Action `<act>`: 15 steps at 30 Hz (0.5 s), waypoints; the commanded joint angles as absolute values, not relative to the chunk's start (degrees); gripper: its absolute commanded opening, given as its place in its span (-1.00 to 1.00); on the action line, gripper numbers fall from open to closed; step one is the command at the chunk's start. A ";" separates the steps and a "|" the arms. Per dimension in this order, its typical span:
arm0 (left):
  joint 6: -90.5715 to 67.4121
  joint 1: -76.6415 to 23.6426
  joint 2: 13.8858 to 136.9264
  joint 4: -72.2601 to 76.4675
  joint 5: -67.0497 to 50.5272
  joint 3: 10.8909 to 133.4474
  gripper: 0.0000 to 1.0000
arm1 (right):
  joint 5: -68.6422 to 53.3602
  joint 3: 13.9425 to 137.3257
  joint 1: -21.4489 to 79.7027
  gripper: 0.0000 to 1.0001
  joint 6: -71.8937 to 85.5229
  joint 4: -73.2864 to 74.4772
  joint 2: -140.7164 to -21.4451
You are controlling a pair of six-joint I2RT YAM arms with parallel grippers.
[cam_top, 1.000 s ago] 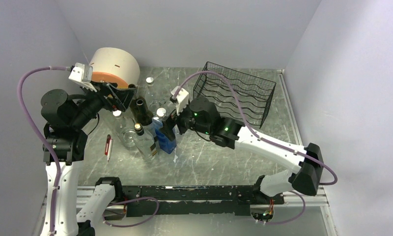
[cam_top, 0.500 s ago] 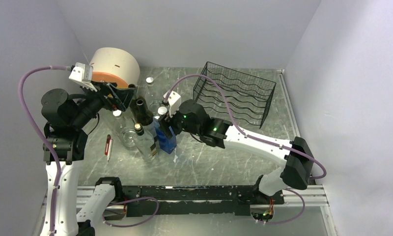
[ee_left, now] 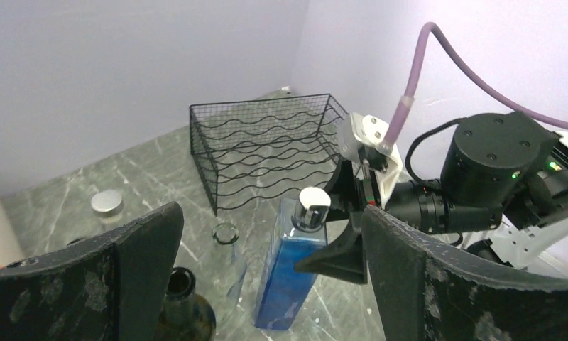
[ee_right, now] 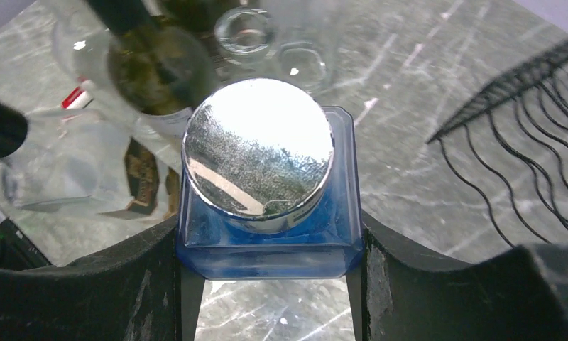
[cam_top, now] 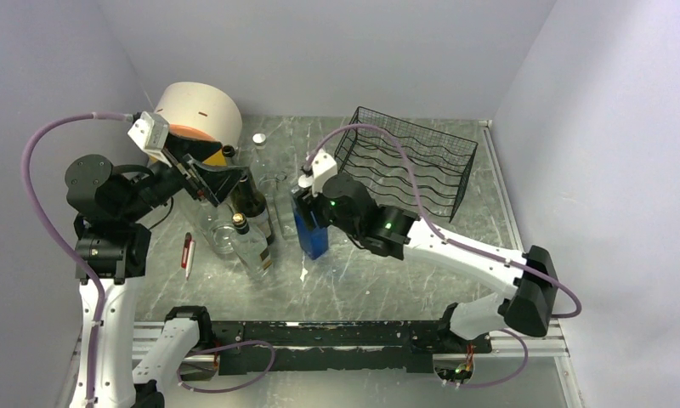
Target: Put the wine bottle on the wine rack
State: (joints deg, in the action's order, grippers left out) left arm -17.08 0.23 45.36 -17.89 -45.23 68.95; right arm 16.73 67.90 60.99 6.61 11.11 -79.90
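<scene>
A dark green wine bottle (cam_top: 252, 200) stands open-necked in a cluster of bottles left of centre; it also shows in the left wrist view (ee_left: 185, 312) and the right wrist view (ee_right: 153, 71). The black wire wine rack (cam_top: 413, 166) (ee_left: 267, 149) (ee_right: 530, 163) sits at the back right and holds no bottle. My right gripper (cam_top: 307, 204) (ee_right: 268, 238) is shut on the shoulders of a blue square bottle (cam_top: 313, 231) (ee_left: 292, 277) (ee_right: 267, 257) with a silver cap (ee_right: 258, 153), upright between cluster and rack. My left gripper (cam_top: 222, 178) (ee_left: 270, 213) is open and empty above the dark bottle.
A clear bottle with a gold cap (cam_top: 247, 242) and glass jars (cam_top: 222, 238) stand by the dark bottle. A cream and orange drum (cam_top: 199, 115) sits at the back left. A red pen (cam_top: 187, 253) lies left. A tall clear white-capped bottle (cam_top: 258, 138) stands at the back.
My right gripper has closed on the blue bottle and carried it right, away from the cluster. My left gripper has turned a little, still by the dark bottle.
</scene>
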 commanded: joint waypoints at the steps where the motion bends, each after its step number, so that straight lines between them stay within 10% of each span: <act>1: -20.34 0.70 46.62 -9.24 -53.41 67.85 0.99 | 26.40 71.73 59.24 -0.12 12.30 8.52 -73.86; 15: -17.85 -18.66 54.04 -3.31 -39.58 64.66 0.99 | 22.41 68.49 42.77 -0.17 31.23 16.66 -63.33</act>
